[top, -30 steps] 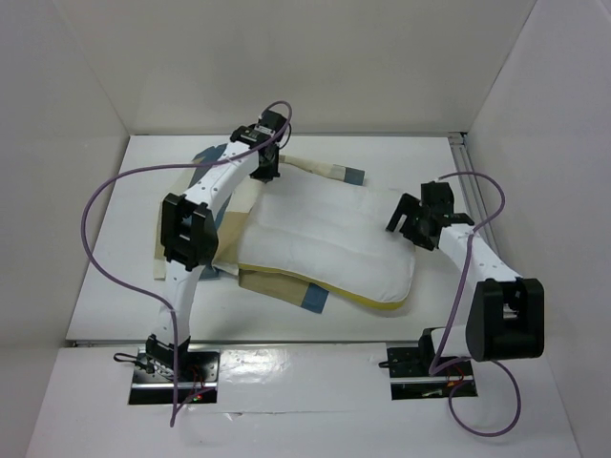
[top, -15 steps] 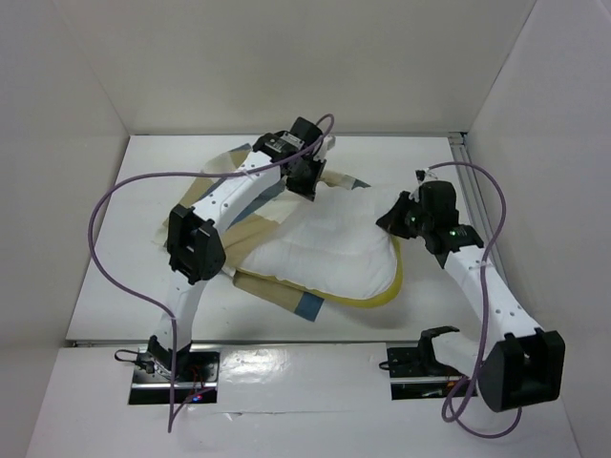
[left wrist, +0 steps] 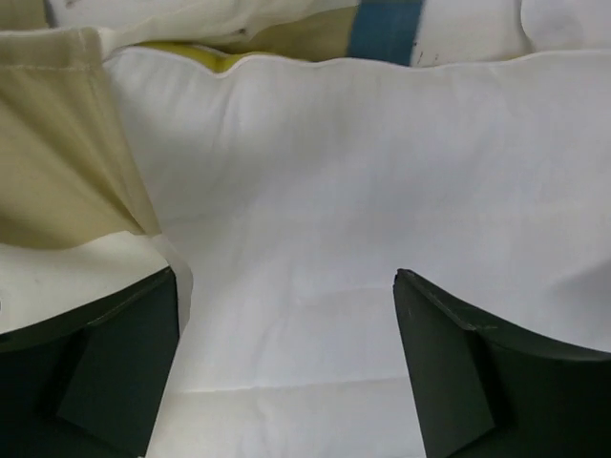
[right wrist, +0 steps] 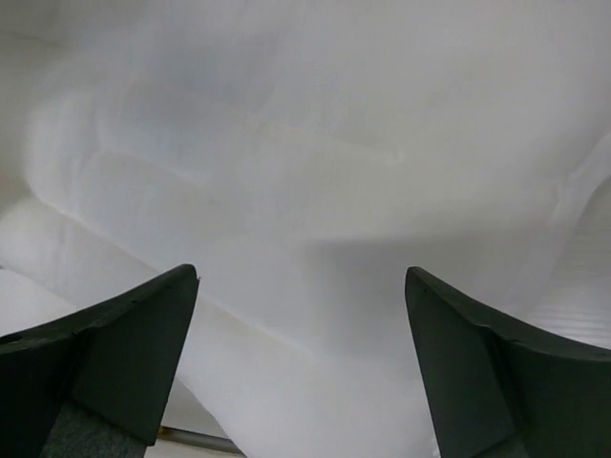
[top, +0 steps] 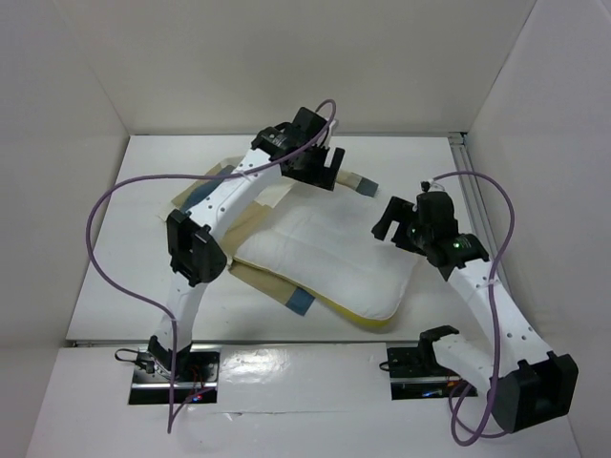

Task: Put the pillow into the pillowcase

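Where the pillow (top: 334, 262) lies: middle of the tabletop (top: 410, 157), flat-ish and rumpled; yellow band (top: 355, 313) runs along its near edge
pillowcase (top: 246, 227): spread out under the pillow; tan and blue blocks poke out on the left, along the near edge and at the far side; pillow looks to be sitting on top of it, not inside
left pincer (top: 323, 176): jaws spread wide, nothing between them; hangs over the pillow's far edge; can't tell if it touches the fabric
left wrist view: both dark fingers (left wrist: 124, 353) frame plain white pillow (left wrist: 334, 191); a tan flap of pillowcase (left wrist: 57, 143) sits just beside the left finger, blue block further back
right pincer (top: 396, 227): wide apart too, gripping nothing; parked over the pillow's right end
right wrist view: only white pillow cloth (right wrist: 305, 143) between the fingers (right wrist: 134, 343); soft folds, nothing pinched
purple cable (top: 124, 181): loops from the left arm out over the tabletop
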You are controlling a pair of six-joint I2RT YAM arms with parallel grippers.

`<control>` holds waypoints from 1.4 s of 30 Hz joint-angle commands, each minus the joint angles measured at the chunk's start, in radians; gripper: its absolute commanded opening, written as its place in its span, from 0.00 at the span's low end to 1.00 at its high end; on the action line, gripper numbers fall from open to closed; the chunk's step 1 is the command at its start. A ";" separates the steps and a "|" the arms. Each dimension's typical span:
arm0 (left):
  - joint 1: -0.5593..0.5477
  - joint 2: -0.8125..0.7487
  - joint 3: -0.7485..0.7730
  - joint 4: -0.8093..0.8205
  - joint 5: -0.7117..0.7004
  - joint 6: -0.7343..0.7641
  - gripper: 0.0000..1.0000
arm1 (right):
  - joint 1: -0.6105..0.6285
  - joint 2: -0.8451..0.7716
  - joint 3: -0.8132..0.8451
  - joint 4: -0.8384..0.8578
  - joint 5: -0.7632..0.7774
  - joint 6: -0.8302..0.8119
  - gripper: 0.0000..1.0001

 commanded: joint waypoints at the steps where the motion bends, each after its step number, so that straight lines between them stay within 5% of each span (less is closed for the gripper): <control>1: -0.017 -0.166 -0.029 0.043 -0.053 0.013 1.00 | 0.016 0.026 0.099 -0.057 0.112 -0.075 0.96; 5: 0.030 -0.295 -0.132 0.034 -0.137 0.013 1.00 | 0.016 0.127 0.277 -0.081 0.162 -0.216 0.99; 12: 0.210 -0.565 -0.478 0.047 -0.187 -0.170 0.99 | 0.199 0.364 0.494 0.011 0.120 -0.297 0.99; 17: 0.320 -0.724 -0.707 0.090 -0.167 -0.268 0.99 | 0.434 0.552 0.615 -0.014 0.109 -0.383 0.99; 20: 0.343 -0.818 -0.908 0.125 -0.246 -0.383 0.94 | 0.623 0.633 0.615 0.026 0.244 -0.423 0.99; 23: 0.371 -0.967 -1.138 0.251 -0.172 -0.437 0.90 | 0.752 0.708 0.606 0.093 0.287 -0.472 0.99; 32: 0.396 -1.109 -1.424 0.233 -0.127 -0.639 0.85 | 0.778 1.031 0.727 0.141 0.436 -0.500 0.99; 35: 0.406 -1.185 -1.530 0.280 -0.110 -0.626 0.85 | 0.763 1.025 0.727 0.141 0.306 -0.515 0.34; 36: 0.417 -1.214 -1.557 0.293 -0.077 -0.613 0.85 | 0.751 1.002 0.710 0.156 0.278 -0.515 0.00; 42: 0.386 -1.243 -1.704 0.449 0.117 -0.553 0.93 | 0.619 0.821 0.611 0.288 -0.071 -0.453 0.00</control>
